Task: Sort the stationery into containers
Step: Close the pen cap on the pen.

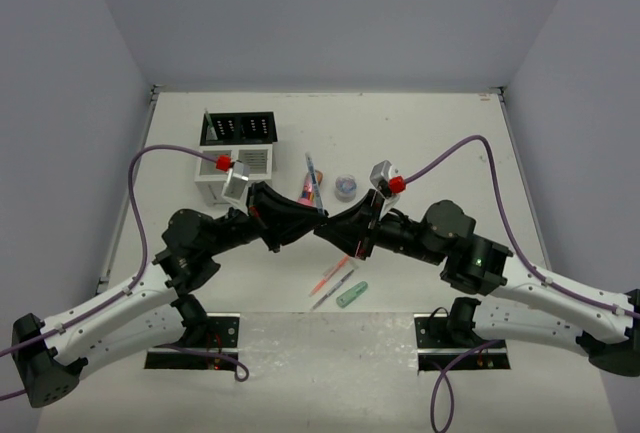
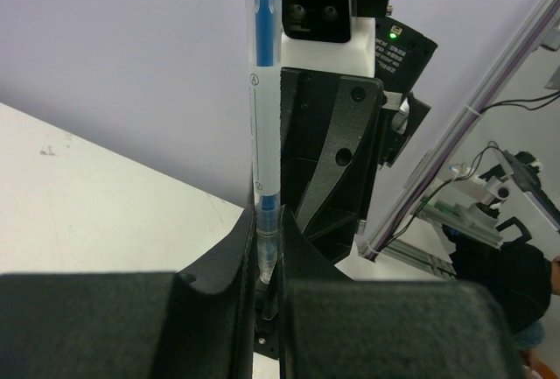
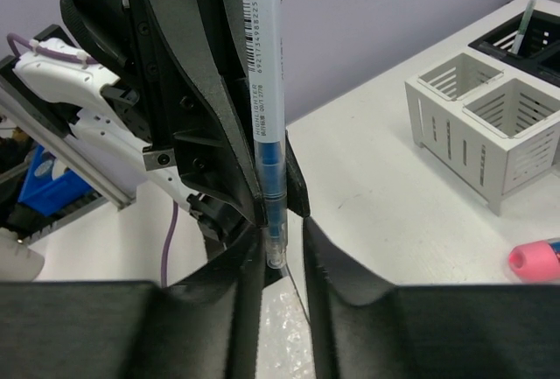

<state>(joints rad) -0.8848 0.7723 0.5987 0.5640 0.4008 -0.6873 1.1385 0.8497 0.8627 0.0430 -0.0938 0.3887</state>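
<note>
Black fingers of the left pincer [image 2: 265,287] were clamped together on the lower end of a blue pen [image 2: 263,134], which stood upright between them with its clear barrel rising out of the top of the left wrist view. The right pincer [image 3: 282,261] met it from the opposite side. Its 2 fingers flanked the same pen's tip, one touching it and the other a sliver away, so the jaws stood slightly apart and not clamped. From above, both pincers came together near the middle of the bench [image 1: 450,143], with the pen leaning away from the arms above them.

Just beyond the pincers a small round clear container [image 1: 346,186] lay on the bench. A pink piece [image 3: 534,261] lay near the pincers, its far end cut off by the edge of the right wrist view. On the near side lay an orange pen [image 1: 333,275], a grey pen [image 1: 333,291] and a green capsule [image 1: 352,295], close together. At the far left stood the white box [image 1: 255,160] with 2 compartments, joined to the black rack [image 1: 238,129] behind it. 1 pen [image 1: 208,123] stood in the rack's left corner.
</note>
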